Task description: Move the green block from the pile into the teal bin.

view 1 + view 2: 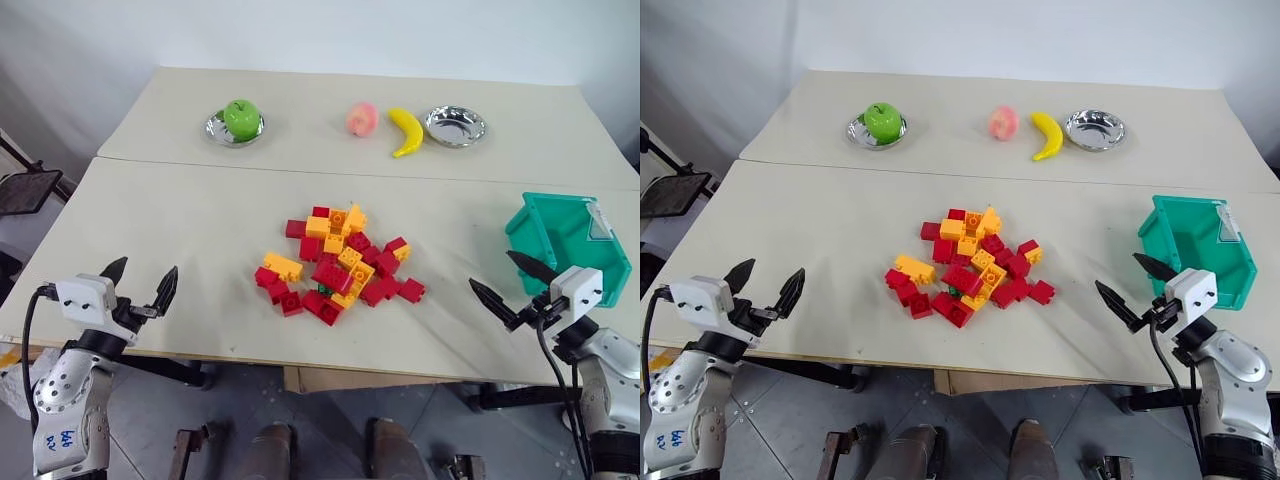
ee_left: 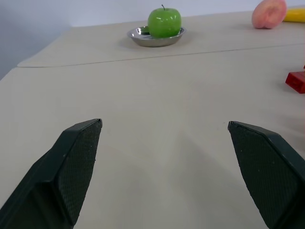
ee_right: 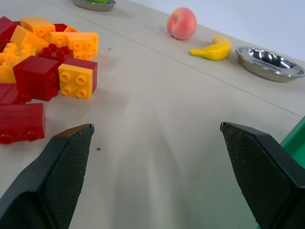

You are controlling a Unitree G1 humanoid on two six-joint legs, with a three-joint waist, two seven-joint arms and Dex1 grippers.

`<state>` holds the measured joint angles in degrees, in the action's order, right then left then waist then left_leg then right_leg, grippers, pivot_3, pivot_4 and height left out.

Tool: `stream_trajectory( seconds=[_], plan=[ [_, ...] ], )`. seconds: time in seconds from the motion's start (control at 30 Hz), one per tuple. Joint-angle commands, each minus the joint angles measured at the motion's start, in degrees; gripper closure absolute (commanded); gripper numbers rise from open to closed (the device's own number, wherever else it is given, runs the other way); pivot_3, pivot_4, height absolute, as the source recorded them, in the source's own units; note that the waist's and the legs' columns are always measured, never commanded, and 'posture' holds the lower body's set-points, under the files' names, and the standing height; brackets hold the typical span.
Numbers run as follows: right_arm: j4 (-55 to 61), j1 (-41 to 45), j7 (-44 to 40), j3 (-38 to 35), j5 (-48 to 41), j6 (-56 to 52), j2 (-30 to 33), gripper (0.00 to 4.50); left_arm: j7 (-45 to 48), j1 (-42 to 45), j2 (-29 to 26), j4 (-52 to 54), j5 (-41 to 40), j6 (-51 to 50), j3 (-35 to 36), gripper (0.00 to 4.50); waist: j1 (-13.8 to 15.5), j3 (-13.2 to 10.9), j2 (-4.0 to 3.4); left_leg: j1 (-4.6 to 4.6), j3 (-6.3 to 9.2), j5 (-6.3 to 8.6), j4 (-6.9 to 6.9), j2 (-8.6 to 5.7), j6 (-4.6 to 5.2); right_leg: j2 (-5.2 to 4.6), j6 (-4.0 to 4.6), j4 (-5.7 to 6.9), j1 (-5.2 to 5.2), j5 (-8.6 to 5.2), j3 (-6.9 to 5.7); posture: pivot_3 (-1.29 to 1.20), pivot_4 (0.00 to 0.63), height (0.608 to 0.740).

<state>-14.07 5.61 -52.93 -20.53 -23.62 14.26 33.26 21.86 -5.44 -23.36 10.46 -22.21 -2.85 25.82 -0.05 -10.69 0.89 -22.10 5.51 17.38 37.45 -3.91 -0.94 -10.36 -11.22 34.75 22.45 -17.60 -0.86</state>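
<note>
The pile (image 1: 340, 265) of red and orange-yellow bricks lies at the middle of the near table. A sliver of the green block (image 1: 323, 290) shows low in the pile's near side, mostly buried under red and yellow bricks. The teal bin (image 1: 560, 240) stands at the table's right edge and looks empty. My left gripper (image 1: 143, 275) hovers open over the near left edge, well left of the pile. Between the pile and the bin, at the near right edge, my right gripper (image 1: 492, 270) is open, nothing between its fingers.
At the back stand a silver dish (image 1: 222, 131) with a green apple (image 1: 241, 117), a peach (image 1: 361, 118), a banana (image 1: 406, 130) and an empty silver dish (image 1: 455, 125). A seam (image 1: 200, 163) runs across between the two tabletops.
</note>
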Motion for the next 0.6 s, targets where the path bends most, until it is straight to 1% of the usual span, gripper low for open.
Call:
stream_trajectory(
  seconds=[0.03,0.1,0.13,0.17,0.23,0.3,0.4,0.43,0.5,0.53,0.6],
  plan=[
    [0.22,0.50,-0.98,-0.01,-0.83,1.18,0.18,0.05,2.36,-0.35,-1.61,2.89,-1.30,0.19,0.22,0.00,0.01,0.00,0.00,0.00,0.00,0.00,0.00,0.00,0.00,0.00,0.01,0.01,0.00,0.00,0.00,0.00,0.150,0.740],
    [0.98,1.01,-2.10,0.68,-1.25,0.59,0.43,0.05,6.13,-0.26,-2.96,3.89,-2.35,0.61,-0.99,0.00,0.01,0.00,0.00,0.00,0.00,0.00,-0.01,0.00,0.00,0.00,0.01,0.00,0.00,0.00,0.00,0.00,0.150,0.740],
    [2.33,1.23,-3.71,1.44,-1.95,-0.54,1.08,0.05,10.14,-0.67,-5.12,4.63,-1.97,1.67,-2.58,0.00,-0.01,0.00,0.00,0.00,0.00,0.00,-0.01,0.00,0.00,0.00,0.01,0.00,0.00,0.00,0.00,0.00,0.150,0.740],
    [4.61,1.41,-5.62,2.04,-3.63,-2.87,2.05,0.05,16.26,-1.42,-8.27,5.12,-1.85,3.41,-4.43,0.00,-0.03,0.00,0.00,0.00,0.00,0.00,0.00,0.00,0.00,0.00,0.01,0.00,0.00,-0.01,0.00,0.00,0.150,0.740],
    [9.38,0.99,-9.15,2.90,-6.80,-7.60,4.26,0.05,25.54,-2.40,-13.08,5.37,-3.20,4.97,-6.52,0.00,-0.13,-0.06,-0.12,-0.01,-0.02,0.00,-0.02,0.02,0.00,0.01,0.02,-0.02,0.01,-0.01,0.00,0.00,0.150,0.740],
    [13.65,-0.09,-10.60,2.85,-9.45,-11.33,5.74,0.05,29.58,-2.20,-15.20,5.04,-5.70,4.78,-6.62,0.00,-0.10,-0.04,-0.36,-0.01,-0.05,0.01,-0.03,0.03,0.01,0.00,0.03,-0.08,0.01,-0.01,0.04,0.00,0.150,0.740],
    [19.35,-2.41,-15.68,3.97,-11.32,-15.28,10.22,0.05,35.00,-0.56,-17.58,4.39,-9.04,3.50,-6.65,0.00,0.04,-0.02,-0.44,0.00,-0.02,0.02,-0.10,0.09,0.00,0.03,0.06,-0.11,0.03,-0.03,0.00,0.00,0.150,0.740],
    [20.04,-2.60,-16.59,4.32,-11.35,-15.83,11.03,0.22,35.85,0.15,-17.90,4.34,-9.44,3.15,-6.92,0.00,0.10,-0.02,-0.43,0.00,0.01,0.02,-0.11,0.10,-0.01,0.04,0.07,-0.11,0.01,-0.03,-0.03,0.00,0.150,0.740],
    [20.14,-1.69,-18.80,7.65,-8.85,-16.26,12.50,0.63,37.84,2.11,-17.95,2.07,-8.58,3.76,-8.48,0.00,0.12,-0.02,-0.43,-0.01,0.00,0.02,-0.06,0.09,0.00,0.04,0.07,-0.11,-0.02,-0.03,-0.04,0.00,0.150,0.740],
    [20.17,-1.31,-19.62,9.02,-7.77,-16.28,12.88,0.95,38.69,2.80,-17.84,1.15,-8.10,4.18,-9.09,0.00,0.10,-0.02,-0.43,0.00,0.00,0.03,-0.02,0.07,0.00,0.04,0.07,-0.10,-0.04,-0.03,-0.04,0.00,0.150,0.740],
    [22.28,0.70,-17.04,12.04,-7.12,-20.20,12.24,1.65,39.40,3.97,-17.33,0.26,-6.68,5.19,-10.58,0.00,-0.06,-0.02,-0.44,0.01,-0.02,0.02,0.00,0.08,0.00,0.05,0.06,-0.07,-0.04,-0.03,-0.05,0.00,0.150,0.740]
  ],
)
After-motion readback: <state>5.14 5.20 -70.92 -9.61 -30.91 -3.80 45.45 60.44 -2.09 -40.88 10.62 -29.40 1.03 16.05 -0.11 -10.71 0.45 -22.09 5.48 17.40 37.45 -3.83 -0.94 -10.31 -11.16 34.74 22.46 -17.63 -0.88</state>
